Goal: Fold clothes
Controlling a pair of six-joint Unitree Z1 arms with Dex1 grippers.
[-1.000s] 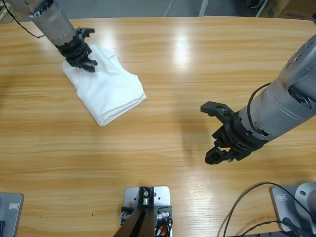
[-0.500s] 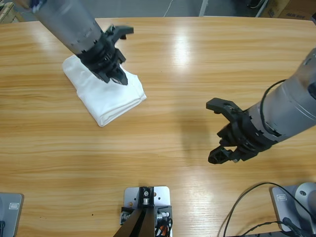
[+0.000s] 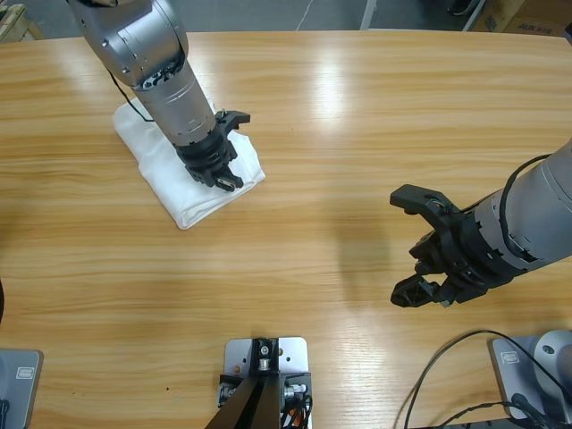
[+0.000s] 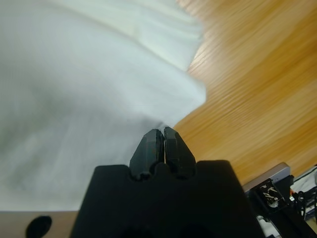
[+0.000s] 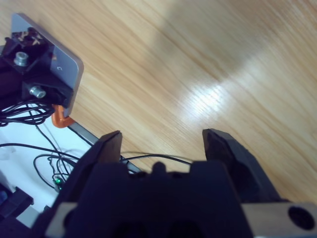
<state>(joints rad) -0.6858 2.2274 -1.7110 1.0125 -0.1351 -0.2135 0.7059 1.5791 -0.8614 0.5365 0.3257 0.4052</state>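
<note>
The clothes (image 3: 189,202) are a white shirt folded into a compact rectangle on the left part of the table. My left gripper (image 3: 227,181) reaches down over the bundle's right corner, and the arm hides the middle of the shirt. The left wrist view has the two black jaws pressed together at my left gripper (image 4: 162,134), with nothing seen between them, just above the white cloth (image 4: 74,74) near its edge. My right gripper (image 3: 407,247) hovers over bare wood at the right, far from the shirt, jaws spread wide. In its own view my right gripper (image 5: 163,136) holds nothing.
The wooden table (image 3: 357,116) stretches wide around the shirt. Cables (image 3: 447,375) lie by the near right edge. The right wrist view looks past the table's front edge (image 5: 84,134) to wires and floor.
The left arm has swept from the shirt's far left corner across it to its right corner. The right gripper has drifted slightly right and toward the front edge, still open.
</note>
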